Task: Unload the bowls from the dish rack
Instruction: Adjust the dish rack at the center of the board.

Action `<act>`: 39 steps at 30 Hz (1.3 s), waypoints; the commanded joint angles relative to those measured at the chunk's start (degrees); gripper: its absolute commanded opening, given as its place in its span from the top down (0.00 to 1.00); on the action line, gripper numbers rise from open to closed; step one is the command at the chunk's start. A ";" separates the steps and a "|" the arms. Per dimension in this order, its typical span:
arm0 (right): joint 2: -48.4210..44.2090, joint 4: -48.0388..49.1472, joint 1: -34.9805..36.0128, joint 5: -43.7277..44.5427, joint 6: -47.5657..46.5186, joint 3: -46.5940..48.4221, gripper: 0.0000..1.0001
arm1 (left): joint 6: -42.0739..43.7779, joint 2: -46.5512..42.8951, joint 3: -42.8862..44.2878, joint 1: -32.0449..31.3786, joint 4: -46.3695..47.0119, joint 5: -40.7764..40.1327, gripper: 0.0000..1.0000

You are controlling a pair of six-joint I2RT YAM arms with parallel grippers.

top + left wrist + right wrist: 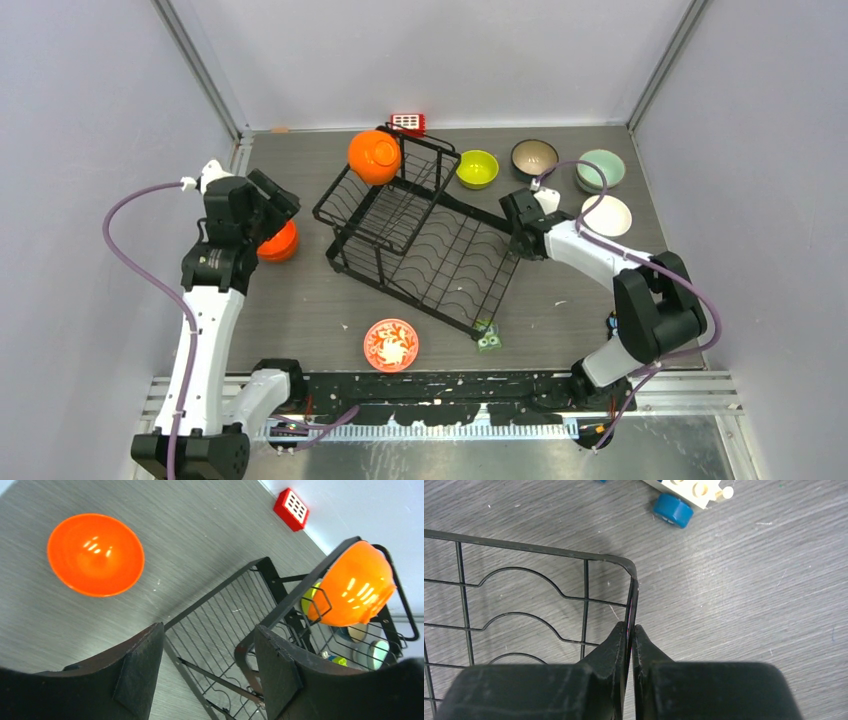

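Right gripper (630,629) is pinched tight on the edge wire of the black dish rack (420,238), which sits mid-desk (300,310). Left gripper (209,630) hangs well open and empty, left of the rack. One orange bowl (374,156) is perched on the rack's raised far section, and a second orange bowl (96,554) sits on the desk.

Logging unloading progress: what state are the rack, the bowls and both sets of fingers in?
Dish rack: unfolded on table, edge wire gripped.
Racked orange bowl: tipped sideways in raised section.
Other orange bowl: upright, unloaded.
Floral bowl: upright, unloaded.
Lime bowl: upright, unloaded.
Brown bowl: upright, unloaded.
Left fingers: open, empty.
Right fingers: shut on rack wire.
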 commanded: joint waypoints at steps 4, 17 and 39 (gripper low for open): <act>0.97 3.61 -2.73 -1.83 -8.43 4.83 0.96 | 2.23 2.09 5.98 -0.19 7.65 8.59 0.27; 4.60 5.18 -3.77 -3.51 -10.31 6.30 0.93 | 0.08 15.17 9.33 4.39 26.92 34.94 0.17; -15.24 -3.30 -3.31 -7.93 0.33 -2.82 0.33 | -8.66 28.63 9.87 9.39 42.39 45.38 0.16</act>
